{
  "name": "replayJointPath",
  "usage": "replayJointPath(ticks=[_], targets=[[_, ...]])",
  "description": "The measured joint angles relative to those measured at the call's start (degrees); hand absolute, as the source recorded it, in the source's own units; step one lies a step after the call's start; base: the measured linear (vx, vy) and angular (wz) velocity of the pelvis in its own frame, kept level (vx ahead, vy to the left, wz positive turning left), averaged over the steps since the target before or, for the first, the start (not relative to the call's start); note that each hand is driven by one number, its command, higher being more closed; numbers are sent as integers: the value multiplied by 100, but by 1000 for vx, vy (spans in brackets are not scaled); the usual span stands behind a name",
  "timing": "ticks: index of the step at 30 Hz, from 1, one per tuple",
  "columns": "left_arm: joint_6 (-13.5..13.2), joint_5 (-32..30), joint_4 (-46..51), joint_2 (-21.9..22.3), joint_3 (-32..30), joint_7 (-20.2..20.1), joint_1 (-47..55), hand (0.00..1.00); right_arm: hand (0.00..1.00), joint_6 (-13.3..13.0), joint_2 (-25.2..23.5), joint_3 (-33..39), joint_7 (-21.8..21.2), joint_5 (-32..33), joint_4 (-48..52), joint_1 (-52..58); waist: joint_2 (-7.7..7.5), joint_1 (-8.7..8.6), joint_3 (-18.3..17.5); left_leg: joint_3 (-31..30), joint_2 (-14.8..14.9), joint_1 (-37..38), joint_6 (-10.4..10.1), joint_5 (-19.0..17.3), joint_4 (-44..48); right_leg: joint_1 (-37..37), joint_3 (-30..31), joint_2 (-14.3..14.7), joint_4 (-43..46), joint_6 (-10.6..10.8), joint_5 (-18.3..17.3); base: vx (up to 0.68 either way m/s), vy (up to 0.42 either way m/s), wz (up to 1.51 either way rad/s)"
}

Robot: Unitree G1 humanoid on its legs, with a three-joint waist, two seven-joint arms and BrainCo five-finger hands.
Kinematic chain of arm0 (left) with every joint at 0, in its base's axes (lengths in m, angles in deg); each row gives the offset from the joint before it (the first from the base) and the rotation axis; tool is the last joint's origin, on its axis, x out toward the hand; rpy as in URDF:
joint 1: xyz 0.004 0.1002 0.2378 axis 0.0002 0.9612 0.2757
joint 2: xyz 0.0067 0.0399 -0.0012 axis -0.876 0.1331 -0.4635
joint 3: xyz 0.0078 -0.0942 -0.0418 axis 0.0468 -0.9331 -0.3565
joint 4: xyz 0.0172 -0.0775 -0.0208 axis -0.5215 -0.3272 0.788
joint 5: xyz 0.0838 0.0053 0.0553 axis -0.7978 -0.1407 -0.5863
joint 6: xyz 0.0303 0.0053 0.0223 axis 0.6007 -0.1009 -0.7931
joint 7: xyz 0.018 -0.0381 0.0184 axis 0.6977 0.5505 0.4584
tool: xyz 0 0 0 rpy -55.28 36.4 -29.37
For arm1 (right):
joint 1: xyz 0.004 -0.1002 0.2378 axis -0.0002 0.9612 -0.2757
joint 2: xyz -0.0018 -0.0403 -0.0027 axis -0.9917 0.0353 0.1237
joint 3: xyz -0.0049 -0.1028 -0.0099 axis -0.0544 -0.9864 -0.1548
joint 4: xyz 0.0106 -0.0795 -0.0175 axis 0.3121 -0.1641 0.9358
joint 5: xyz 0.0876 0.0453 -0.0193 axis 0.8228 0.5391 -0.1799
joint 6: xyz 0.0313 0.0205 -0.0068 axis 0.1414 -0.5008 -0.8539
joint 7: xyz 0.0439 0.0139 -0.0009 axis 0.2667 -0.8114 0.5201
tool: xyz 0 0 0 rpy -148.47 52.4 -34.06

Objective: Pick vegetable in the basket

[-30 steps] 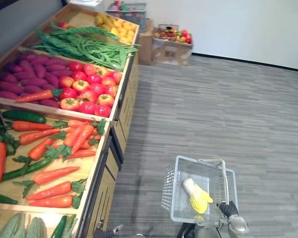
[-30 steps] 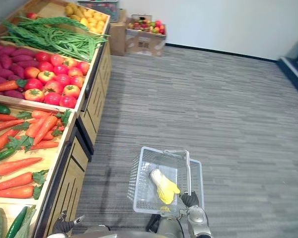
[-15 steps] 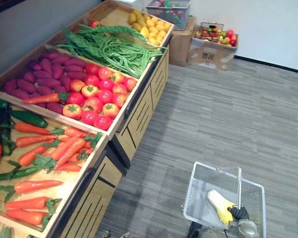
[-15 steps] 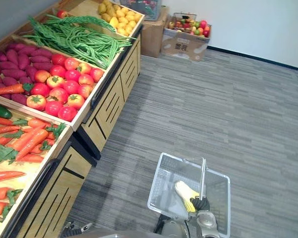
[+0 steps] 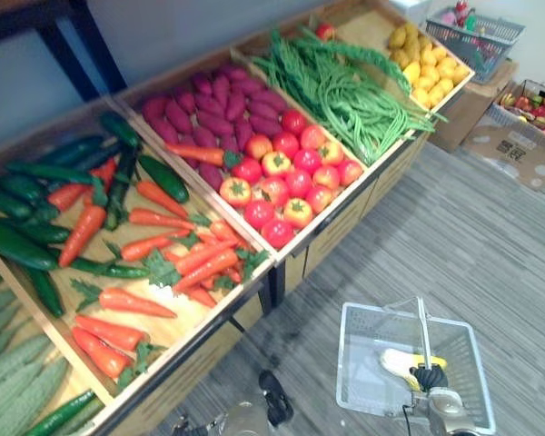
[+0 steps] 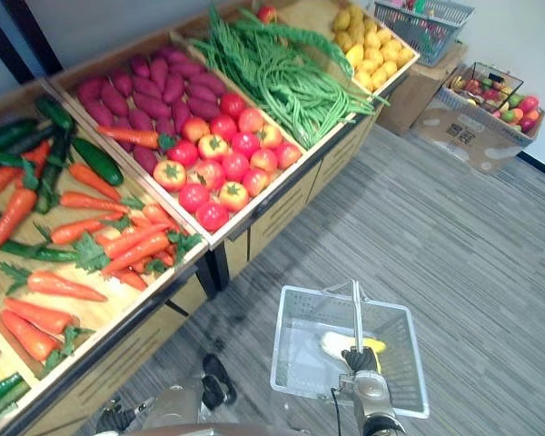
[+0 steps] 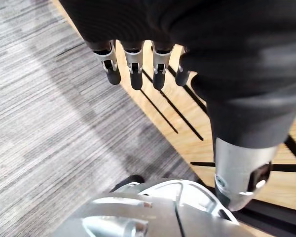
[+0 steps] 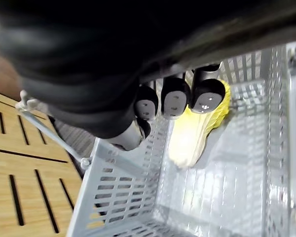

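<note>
And the whole body swings round to the stall (image 5: 274, 257): the view beyond the basket has shifted, nothing on the floor has moved. The carrots (image 5: 196, 260) and cucumbers now sit at the left of the view; half a second ago the floor took most of the picture. I'd read that as lining up the next pick.

The right hand (image 5: 428, 376) is still clamped round the handle (image 5: 422, 327), and the basket (image 5: 342, 359) hangs beside the stall as before. One yellow vegetable (image 5: 395, 361) already lies on the basket floor. It sits right below those curled fingertips (image 8: 175, 101); whether they brush it I can't tell.

The left hand (image 7: 136, 74) hangs low by the wooden stall front (image 7: 187, 116), fingers straight and slack, holding nothing. The carrots lie up in the tray, well apart from those fingers, so the arm would have to lift and reach over the rim.
</note>
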Motion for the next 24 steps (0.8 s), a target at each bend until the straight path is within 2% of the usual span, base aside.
replayJointPath(ticks=[2, 6, 7, 9, 10, 11, 12, 13, 15, 17, 20, 23, 24], targets=[[-25, -134, 7, 56, -44, -1, -147, 0, 100, 10, 70, -73, -32, -115, -17, -22, 244, -16, -5, 121, 146, 37, -46, -158, -47, 49, -133, 178, 49, 15, -10, 16, -10, 27], [30, -140, -64, 166, -260, 44, -131, 0, 100, 6, 70, -70, -43, -202, -44, -122, 199, 58, 23, 288, 9, 268, -225, -56, -613, 74, -334, 213, 112, 0, -55, -74, 2, 2], [43, -139, -62, 171, -272, 65, -135, 0, 100, 16, 91, -61, -43, -208, -57, -120, 212, 74, 19, 367, -31, 325, -256, -95, -676, 31, -490, 95, 454, 56, -173, -23, 74, 32], [91, -133, -67, 235, -214, 91, -129, 0, 100, 106, 127, -67, -52, -335, -80, -59, 362, 64, 24, 466, 27, 549, -420, 7, -977, -265, -591, -250, 1724, 49, -194, -1, 138, 45], [95, -128, -41, 219, -115, 93, -122, 0, 100, 140, 101, -71, -59, -447, -109, 15, 386, 63, 24, 331, -8, 670, -399, 59, -1112, -550, -487, -667, 2937, 24, -120, 37, 188, 56], [96, -121, 27, 190, -63, 95, -111, 0, 100, 171, 64, -71, -62, -495, -177, 61, 389, 54, 24, 124, -91, 766, -374, 81, -1213, -774, -272, -974, 3761, 26, 131, 77, 179, 86], [96, -103, 75, 159, 14, 95, -125, 0, 100, 205, 13, -55, -65, -555, -238, 122, 375, -18, 47, -142, -116, 799, -340, 104, -1279, -966, -46, -1079, 4282, 78, 148, 116, 96, 115], [87, -84, 173, 130, 101, 100, -134, 0, 100, 192, -42, 7, -70, -550, -254, 113, 366, -54, 85, -482, -162, 801, -295, 158, -1402, -1151, 33, -1049, 4470, -43, -187, 104, 40, 125], [91, -67, 233, 149, 95, 100, -169, 0, 100, 206, -35, 368, -47, -537, -256, 54, 422, -96, 117, -976, -228, 792, -418, 263, -1555, -1384, 100, -849, 3989, -218, -556, 78, 21, 119], [91, -32, 224, 168, 100, 99, -194, 0, 100, 213, 42, 557, -39, -535, -256, 108, 468, -98, 147, -1365, -318, 797, -426, 264, -1636, -1487, 380, -709, 3366, -226, -562, 101, -5, 120], [97, -22, 13, 142, 51, 100, -188, 0, 100, 213, 81, 972, 1, -404, -257, 159, 535, -70, 175, -1936, -382, 765, -457, 282, -1629, -1745, 1465, -691, 2054, 93, -353, 165, -55, 113], [90, -22, -7, 38, -44, 99, -230, 0, 100, 234, 63, 1380, 6, -365, -273, 275, 459, -87, 138, -2529, -468, 674, -612, 383, -1664, -1736, 1742, -814, 1444, 251, -181, 143, -78, 111], [90, -22, -8, -13, -84, 99, -243, 0, 100, 261, 52, 1573, 8, -367, -283, 346, 369, -86, 100, -2674, -513, 672, -724, 456, -1758, -1733, 1743, -844, 1383, 261, -176, 149, -126, 110]])
